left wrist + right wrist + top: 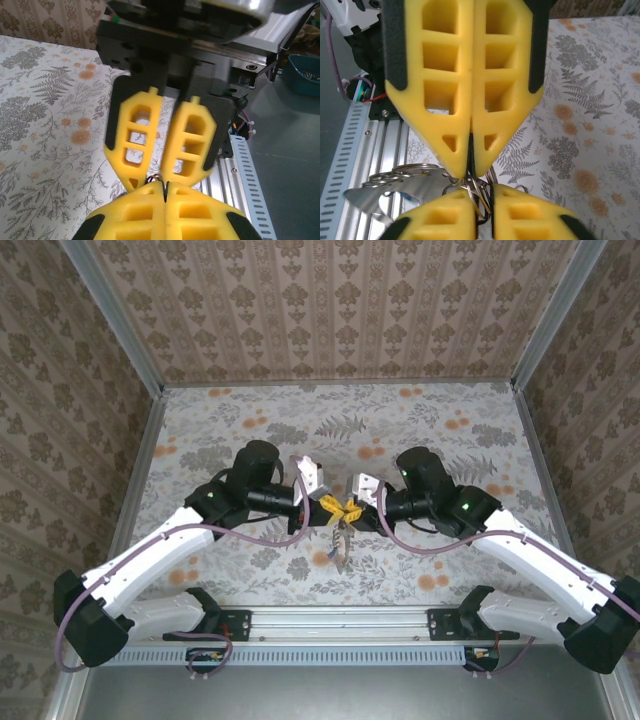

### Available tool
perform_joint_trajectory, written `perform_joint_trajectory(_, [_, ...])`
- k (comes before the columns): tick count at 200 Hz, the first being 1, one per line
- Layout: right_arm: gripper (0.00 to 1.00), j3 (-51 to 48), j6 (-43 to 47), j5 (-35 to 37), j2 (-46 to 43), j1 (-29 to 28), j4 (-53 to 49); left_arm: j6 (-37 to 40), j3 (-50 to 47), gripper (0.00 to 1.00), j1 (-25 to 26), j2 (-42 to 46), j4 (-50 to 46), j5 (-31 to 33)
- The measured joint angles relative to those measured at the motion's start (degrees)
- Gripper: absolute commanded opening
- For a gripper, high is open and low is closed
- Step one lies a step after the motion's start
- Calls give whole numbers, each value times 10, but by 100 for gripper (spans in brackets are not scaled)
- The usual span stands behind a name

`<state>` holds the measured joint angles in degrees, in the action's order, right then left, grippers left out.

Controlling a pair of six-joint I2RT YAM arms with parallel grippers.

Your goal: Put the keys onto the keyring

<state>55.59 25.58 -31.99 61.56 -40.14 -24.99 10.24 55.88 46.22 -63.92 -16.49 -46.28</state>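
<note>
Yellow-fingered L gripper point(337, 505) and R gripper point(355, 509) meet tip-to-tip above table point(450, 570), L clamped shut at keyring point(470, 181) wire, R still closing. Prob one anchors it, other pries the coil. Keys point(341, 540) dangle off it just below, hanging free.

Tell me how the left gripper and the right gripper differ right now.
The left gripper points in from the left, the right gripper from the right. In the right wrist view the wire of the keyring runs between the right gripper's fingers; the left gripper's tips sit just above it, and whether they pinch it I cannot tell. The left is shut, the right still closing; both are yellow-fingered and meet tip to tip.
</note>
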Motion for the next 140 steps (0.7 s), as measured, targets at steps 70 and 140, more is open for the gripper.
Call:
perform_joint_trajectory(70, [0, 0, 14, 7, 2, 0, -11, 3, 1, 49, -27, 43, -56, 0])
perform_joint_trajectory(140, [0, 24, 77, 66, -4, -5, -76, -7, 1, 46, -39, 96, -105, 20])
